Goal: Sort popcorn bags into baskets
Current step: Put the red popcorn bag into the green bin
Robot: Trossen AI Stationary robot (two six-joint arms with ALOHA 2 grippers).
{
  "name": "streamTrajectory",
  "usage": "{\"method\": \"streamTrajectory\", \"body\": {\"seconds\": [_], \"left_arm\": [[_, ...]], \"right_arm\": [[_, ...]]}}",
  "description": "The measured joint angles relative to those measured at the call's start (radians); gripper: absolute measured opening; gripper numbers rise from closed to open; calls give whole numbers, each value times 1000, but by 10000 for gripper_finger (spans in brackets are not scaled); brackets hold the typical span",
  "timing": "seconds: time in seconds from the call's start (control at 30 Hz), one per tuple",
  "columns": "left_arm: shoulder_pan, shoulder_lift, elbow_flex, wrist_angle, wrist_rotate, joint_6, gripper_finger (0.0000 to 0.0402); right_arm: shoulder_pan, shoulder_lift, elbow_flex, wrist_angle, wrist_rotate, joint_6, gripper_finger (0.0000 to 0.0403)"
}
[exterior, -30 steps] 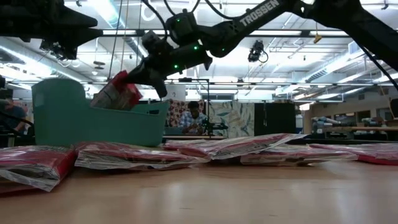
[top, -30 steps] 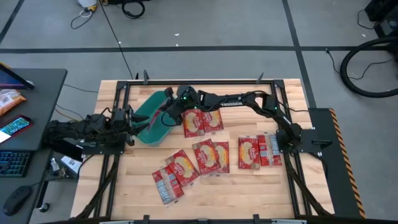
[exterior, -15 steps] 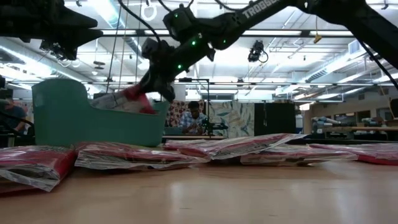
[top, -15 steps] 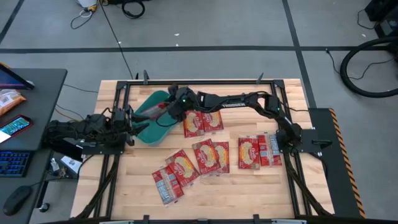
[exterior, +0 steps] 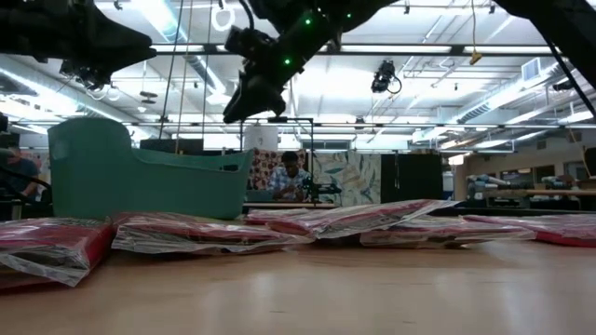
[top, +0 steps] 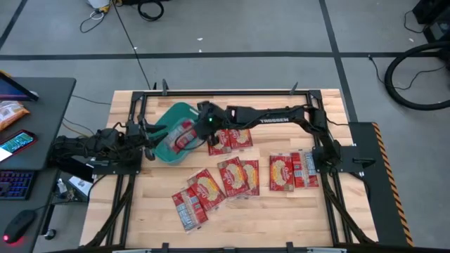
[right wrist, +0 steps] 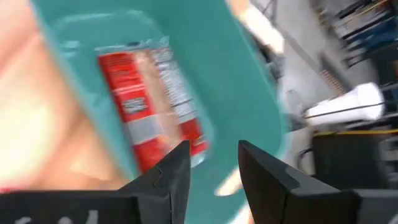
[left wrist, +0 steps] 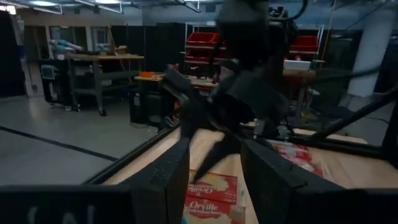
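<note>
A teal basket (top: 167,121) stands at the table's far left, and one red popcorn bag (top: 184,133) lies flat on its floor (right wrist: 149,106). My right gripper (top: 199,125) hangs open above the basket's right rim (exterior: 237,104), slanting down, with nothing between its fingers (right wrist: 214,168). At the basket's left side my left gripper (top: 150,133) points level across it, open (left wrist: 214,180). Several more popcorn bags (top: 239,176) lie flat on the table to the right of the basket.
Loose bags lie in groups: two by the basket (top: 228,139), some at the middle and near side (top: 197,193), two by the right arm's base (top: 292,171). A black frame (top: 133,105) edges the table. A person (exterior: 291,177) sits in the room beyond.
My right gripper has opened and let go of the popcorn bag it held over the basket. The bag has dropped inside and now lies flat on the basket's floor. The gripper has then drawn back toward the table's right, tipping less steeply down.
</note>
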Motion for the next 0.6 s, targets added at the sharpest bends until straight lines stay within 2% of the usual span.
{"method": "streamTrajectory", "body": {"seconds": [0.13,0.37,0.6], "left_arm": [[0,0,0,-6,19,-68,151],[-1,1,0,-16,178,-143,151],[-1,47,-9,-27,206,-198,151]], "right_arm": [[20,0,0,-80,4,107,139],[58,-12,-1,-261,16,345,140],[86,-11,-53,-344,71,528,144]]}}
